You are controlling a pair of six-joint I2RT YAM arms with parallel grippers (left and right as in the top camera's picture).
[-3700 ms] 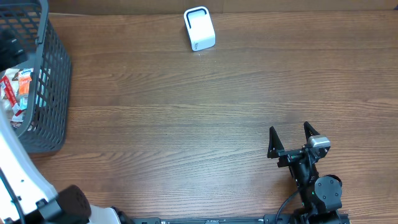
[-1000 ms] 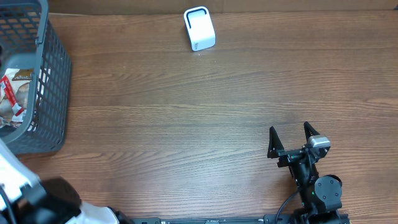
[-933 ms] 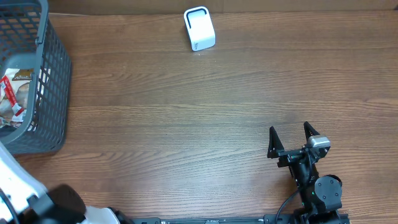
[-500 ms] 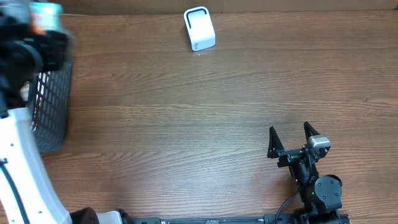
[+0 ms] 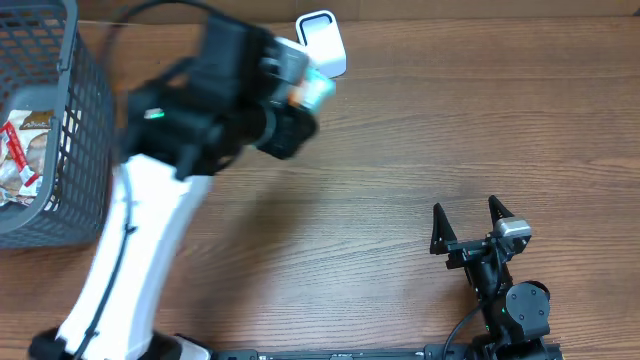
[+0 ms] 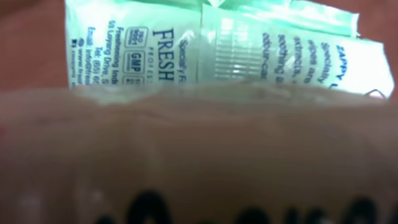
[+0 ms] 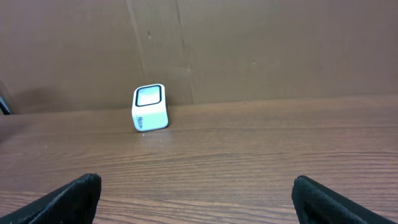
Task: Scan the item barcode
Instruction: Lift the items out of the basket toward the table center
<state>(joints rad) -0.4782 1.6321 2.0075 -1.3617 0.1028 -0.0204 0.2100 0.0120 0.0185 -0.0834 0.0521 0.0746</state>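
The left claw (image 5: 303,98) is clenched on a pale green packet (image 6: 217,43), held above the desk (image 5: 400,150) just beside the white scanner (image 7: 150,107). The packet looks light, thin and crinkly, apt to bend or slip, so a pinch along a sealed edge, printed face bare, seems best. The left wrist view shows its print close but blurred, whereas only the overhead view shows its place by the scanner and the right claw (image 5: 466,222), released and empty, well apart.

At my far left a grey mesh basket (image 5: 88,125) stands on the wood-grain table (image 5: 420,130), red-and-white snack packets (image 5: 15,165) lying inside, brown board (image 7: 280,43) behind.
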